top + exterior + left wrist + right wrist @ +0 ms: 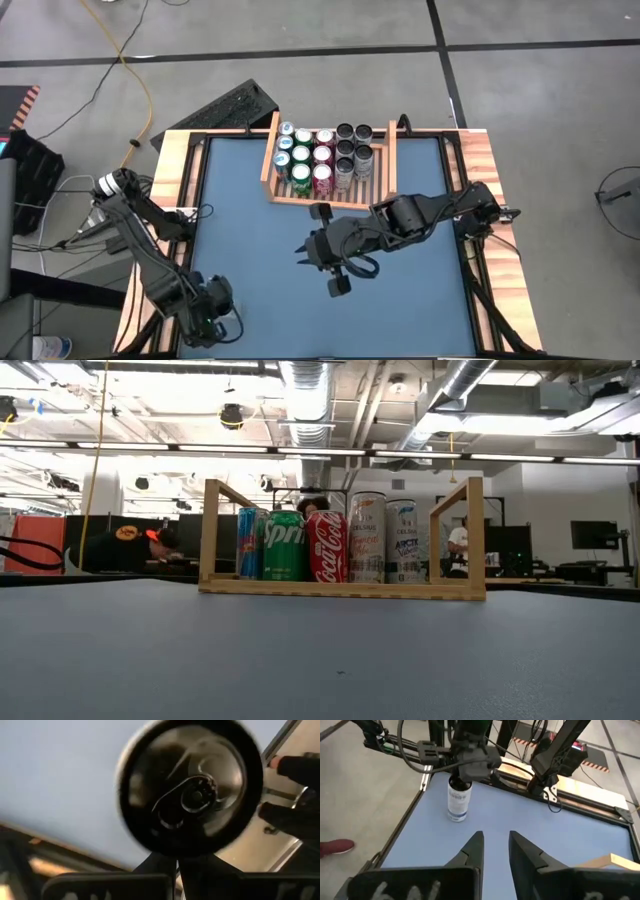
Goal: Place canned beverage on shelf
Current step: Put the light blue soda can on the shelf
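A white can with a black top [457, 802] stands upright on the blue table near its near left corner. My left gripper [468, 776] hangs right over it, fingers shut and pointing down. In the left wrist view the can's top [192, 790] fills the picture just past the shut fingertips [176, 866]. In the high view the left gripper [205, 312] hides the can. My right gripper [305, 255] hovers mid-table, open by a narrow gap [496, 845] with nothing in it. The shelf [272, 150] at the far edge holds several cans [322, 160]. My left gripper's shut fingers come down from above onto the can's top rim [175, 851]. The gripper's own body hides the spot, so I cannot tell whether they touch it. The can stands upright with its base on the table.
The shelf [340, 588] shows from the front in the low view, with cans in a row between its side boards. A wooden frame [175, 170] rims the table. The blue surface [260, 260] between shelf and near edge is bare but for the white can. A person [140, 542] sits behind the table.
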